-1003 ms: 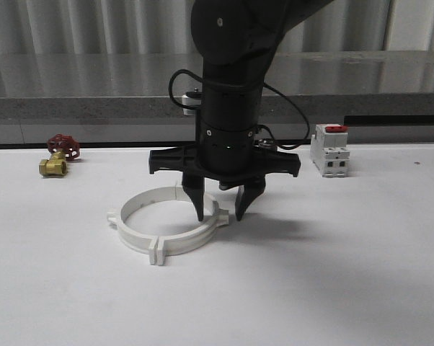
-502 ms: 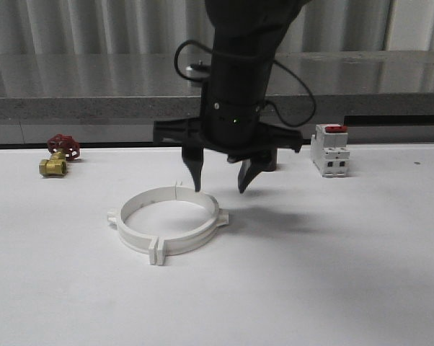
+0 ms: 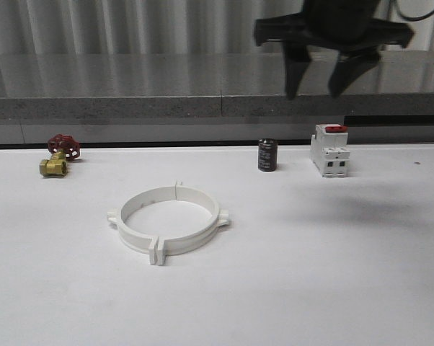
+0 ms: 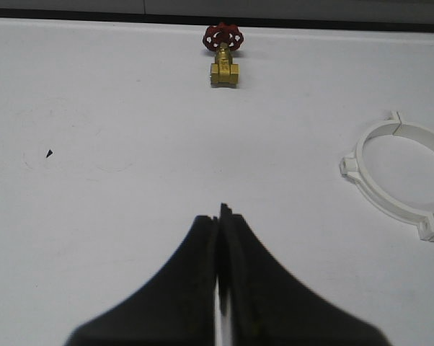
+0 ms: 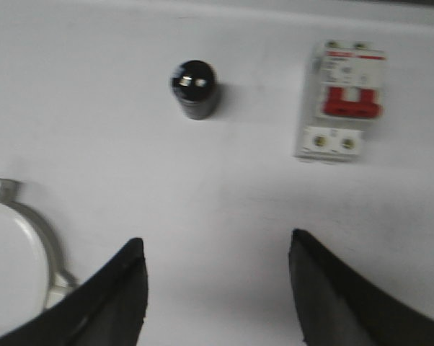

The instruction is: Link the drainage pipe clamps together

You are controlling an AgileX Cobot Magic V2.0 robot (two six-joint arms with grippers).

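The two white drainage pipe clamps [image 3: 168,218] lie on the table left of centre, joined as one flat ring with tabs at the seams. Part of that ring [image 4: 399,173] also lies in the left wrist view, and an arc of it [image 5: 37,245] in the right wrist view. High above the table at the upper right hangs my right gripper [image 3: 316,94], open and holding nothing, well clear of the ring. My left gripper [image 4: 218,213] is shut on nothing above bare table, some way from the ring.
A brass valve with a red handwheel [image 3: 59,154] rests at the far left. A small black cylinder [image 3: 267,155] stands upright behind the ring. A white breaker with a red top [image 3: 329,150] stands at the right rear. A grey ledge runs along the back.
My right gripper has lifted off the ring's right side and risen up and to the right, open throughout. The black cylinder behind it is uncovered. The ring has stayed in place.
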